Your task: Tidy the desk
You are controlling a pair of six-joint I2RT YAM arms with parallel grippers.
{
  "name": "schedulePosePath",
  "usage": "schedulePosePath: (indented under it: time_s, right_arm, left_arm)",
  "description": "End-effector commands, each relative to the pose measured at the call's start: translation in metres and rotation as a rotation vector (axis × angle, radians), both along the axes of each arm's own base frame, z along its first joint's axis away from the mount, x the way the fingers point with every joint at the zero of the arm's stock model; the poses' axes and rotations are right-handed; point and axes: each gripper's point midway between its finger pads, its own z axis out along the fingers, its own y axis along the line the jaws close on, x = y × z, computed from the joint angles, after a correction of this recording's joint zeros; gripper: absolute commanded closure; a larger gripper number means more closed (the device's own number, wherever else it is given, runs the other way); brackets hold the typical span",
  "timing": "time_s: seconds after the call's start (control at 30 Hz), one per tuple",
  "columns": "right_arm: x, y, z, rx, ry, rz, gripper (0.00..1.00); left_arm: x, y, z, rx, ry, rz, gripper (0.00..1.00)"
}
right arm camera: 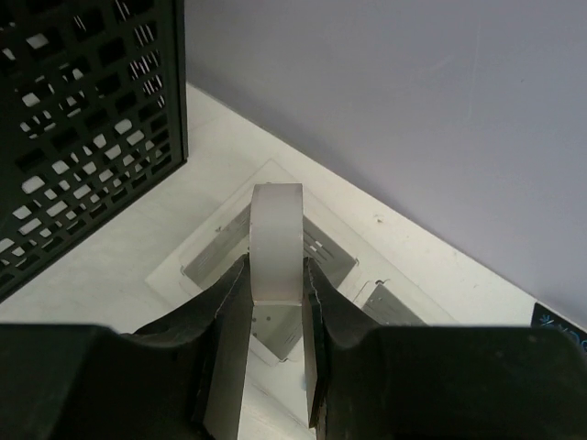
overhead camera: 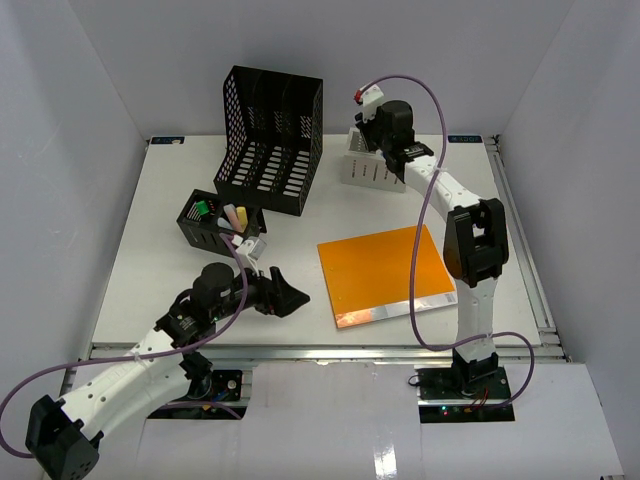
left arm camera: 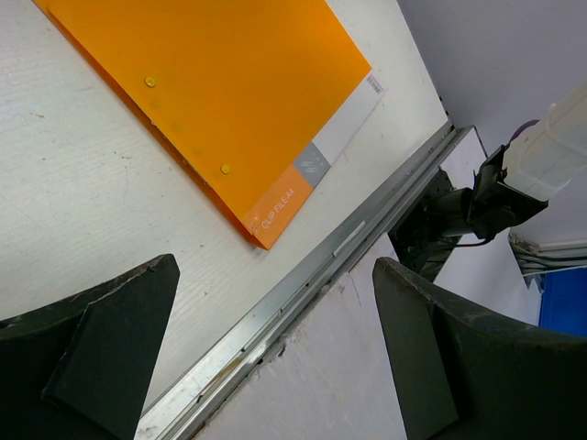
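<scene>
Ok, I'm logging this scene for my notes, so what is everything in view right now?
desk: one, white, under everything, with a metal rail along its near edge.
file rack: one, black mesh, far side, left of centre.
small bin: one, black, in front of the rack, holding small coloured items.
compartment box: one, whitish, far side, right of the rack.
clip file: one, orange, lying flat near the front edge.
roll: one, whitish, held above the compartment box.
left gripper: black, open and empty, low, left of the clip file.
right gripper: black, shut on the roll.
</scene>
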Motion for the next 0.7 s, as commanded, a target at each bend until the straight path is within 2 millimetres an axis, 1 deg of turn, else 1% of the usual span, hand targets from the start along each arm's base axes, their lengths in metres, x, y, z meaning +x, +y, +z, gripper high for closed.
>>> schedulePosePath:
  time_s: [0.0,0.1,0.17,0.23,0.3,0.37,0.43,0.57,0.67]
  right_arm:
    - [0.010,-0.004,0.009,0.051,-0.029,-0.024,0.91]
    - [0.010,-0.006,-0.006,0.039,-0.006,-0.020,0.88]
    - [0.011,-0.006,-0.012,0.033,0.000,-0.018,0.85]
    - [0.012,-0.008,-0.014,0.023,-0.002,-0.016,0.78]
    - [0.014,-0.009,-0.015,0.018,-0.005,-0.016,0.71]
    - [0.012,-0.008,-0.017,0.020,0.002,-0.006,0.66]
    - [0.008,-0.004,-0.017,0.028,0.007,0.021,0.62]
    - [0.005,-0.002,-0.016,0.040,0.015,0.032,0.56]
    - [-0.001,-0.003,-0.005,0.047,0.009,0.034,0.47]
  left_arm:
    - [0.003,-0.002,0.006,-0.030,-0.017,0.009,0.02]
    - [0.002,-0.002,0.006,-0.035,-0.010,0.009,0.02]
    - [0.001,-0.002,0.007,-0.040,-0.009,0.006,0.02]
    - [0.000,-0.001,0.008,-0.043,-0.010,0.011,0.02]
    - [-0.002,0.001,0.011,-0.051,-0.013,0.016,0.02]
    - [-0.003,0.003,0.014,-0.057,-0.016,0.019,0.02]
    - [-0.004,0.004,0.014,-0.063,-0.013,0.024,0.02]
    - [-0.007,0.006,0.015,-0.084,-0.010,0.032,0.02]
    - [-0.009,0.007,0.017,-0.097,-0.005,0.033,0.02]
